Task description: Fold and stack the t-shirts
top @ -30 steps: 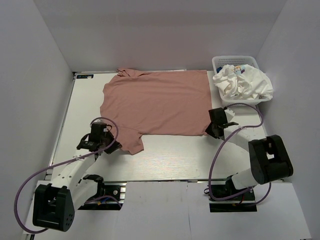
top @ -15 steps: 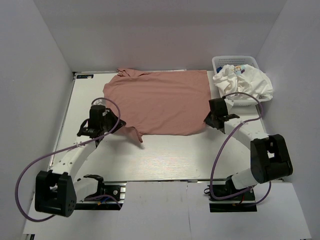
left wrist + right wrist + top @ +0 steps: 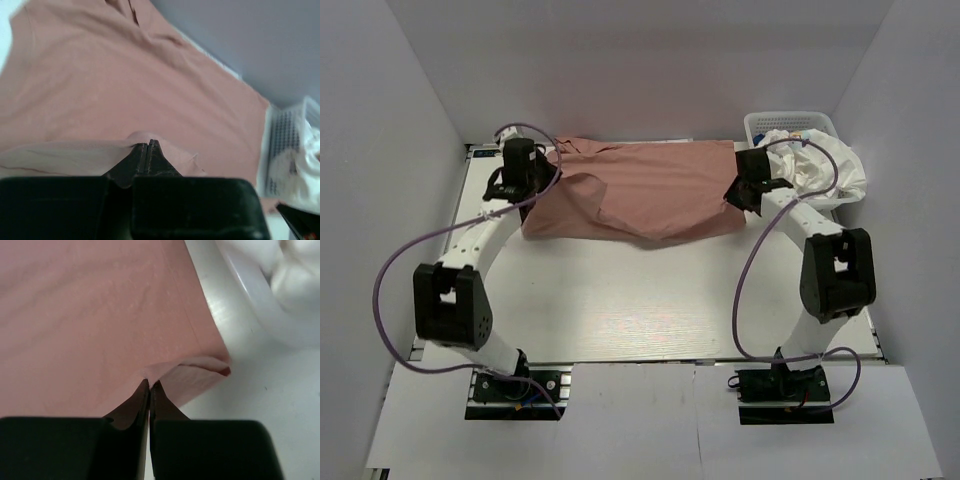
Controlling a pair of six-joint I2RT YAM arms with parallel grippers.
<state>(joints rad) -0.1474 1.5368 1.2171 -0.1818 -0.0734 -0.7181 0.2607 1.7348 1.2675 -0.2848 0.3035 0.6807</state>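
A robot lab, this was, a test cell and no home: a white table (image 3: 650,310) boxed in by bare grey walls (image 3: 620,70) on three sides, two robot arms (image 3: 480,235) bolted at its near edge, purple cables (image 3: 738,300) looping over it, a white plastic basket (image 3: 785,117) at its far right corner.

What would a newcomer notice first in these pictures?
The dusty pink t-shirt across the far part of the table, partly folded over itself, with the left gripper and the right gripper each shut on its edge. At far right, a crumpled white t-shirt fills a white basket.
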